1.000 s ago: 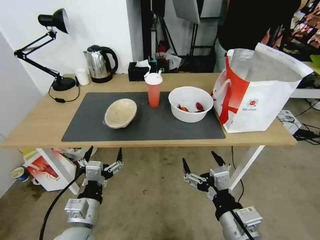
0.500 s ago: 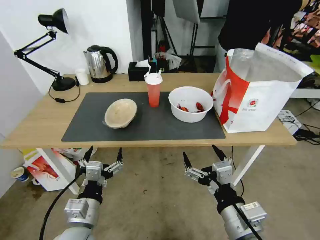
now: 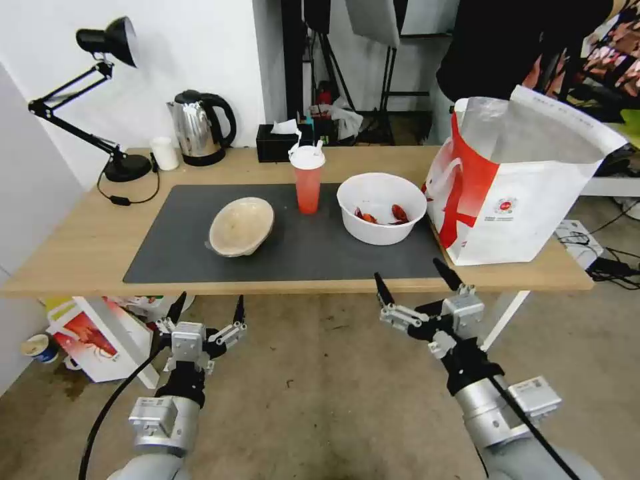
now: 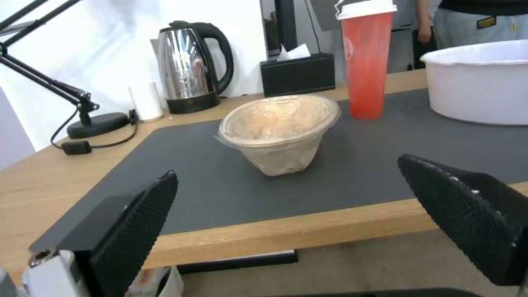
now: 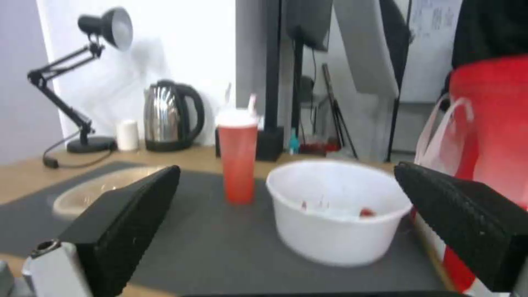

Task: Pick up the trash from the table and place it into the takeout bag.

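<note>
1. Nearest the robot, the left gripper (image 3: 207, 305) hangs low in front of the table's near edge with its black textured fingers spread wide and nothing between them.
2. The right gripper (image 3: 415, 278) is higher, its tips at the level of the table's front edge, fingers also wide apart and empty; its wrist view looks straight over the tabletop at the white bowl.
3. The table (image 3: 80, 247) is light wood on white legs, with a flat dark grey mat (image 3: 313, 247) covering its middle.
4. On the mat's left part sits the shallow beige bowl (image 3: 241, 226); the left wrist view (image 4: 278, 130) shows a clear film over its rim and a tapering, crinkled wall, which the head view does not reveal.
5. Behind it, the tall red translucent cup (image 3: 308, 180) stands upright under a white lid.
6. To its right, the wide white plastic bowl (image 3: 381, 207) holds red crayfish scraps.
7. The takeout bag (image 3: 513, 193), white with a red band and foil lining, stands open at the table's right end, just beside that bowl.
8. Along the far edge stand a black desk lamp (image 3: 107, 100), a steel kettle (image 3: 199, 127) and a black tissue box (image 3: 277, 148), against a white wall.
</note>
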